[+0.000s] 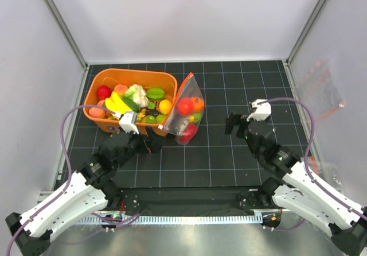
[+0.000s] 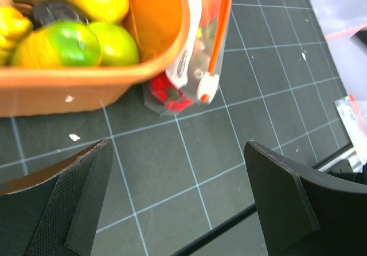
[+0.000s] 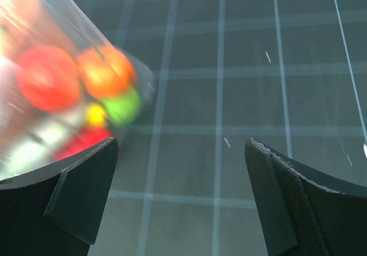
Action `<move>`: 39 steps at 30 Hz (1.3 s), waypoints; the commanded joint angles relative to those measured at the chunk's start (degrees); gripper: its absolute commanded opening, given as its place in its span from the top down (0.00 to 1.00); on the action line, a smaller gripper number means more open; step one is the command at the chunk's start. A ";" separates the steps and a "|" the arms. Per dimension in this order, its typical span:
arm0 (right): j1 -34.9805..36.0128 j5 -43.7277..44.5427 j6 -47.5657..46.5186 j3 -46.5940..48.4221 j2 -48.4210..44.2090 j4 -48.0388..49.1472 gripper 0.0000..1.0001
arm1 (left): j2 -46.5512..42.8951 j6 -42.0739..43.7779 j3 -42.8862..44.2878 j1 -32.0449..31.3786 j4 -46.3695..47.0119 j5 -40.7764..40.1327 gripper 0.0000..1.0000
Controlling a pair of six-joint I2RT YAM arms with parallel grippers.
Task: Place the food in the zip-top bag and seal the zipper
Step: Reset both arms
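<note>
The zip-top bag [image 1: 186, 117] leans against the right side of the orange tub [image 1: 109, 79] and holds food: a red piece [image 1: 184, 106], an orange piece [image 1: 198, 103] and a green piece. Its red-orange zipper [image 1: 176, 98] runs along the edge next to the tub. In the left wrist view the zipper [image 2: 221, 32] ends at a white tab [image 2: 207, 89]. My left gripper [image 1: 148, 144] is open just in front of the tub, nothing between its fingers [image 2: 92, 181]. My right gripper [image 1: 233, 124] is open to the right of the bag [image 3: 63, 101], apart from it.
The tub holds several more toy fruits and vegetables [image 1: 132, 98], among them green and yellow ones [image 2: 69, 43]. A spare clear bag [image 1: 321, 78] lies beyond the mat's right edge. Grey walls close in the left, right and back.
</note>
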 commanded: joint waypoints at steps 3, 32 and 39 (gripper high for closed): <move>-0.13 1.89 6.54 -6.97 -9.51 -7.52 0.00 | -10.27 0.08 -10.86 0.13 15.71 4.68 0.00; -0.13 -0.13 13.41 -22.62 -21.74 -1.73 0.00 | -22.42 9.75 -25.64 0.04 16.00 14.71 0.00; -0.13 -0.39 13.50 -22.62 -20.95 -1.38 0.00 | -23.73 9.22 -26.25 0.13 16.27 15.15 0.00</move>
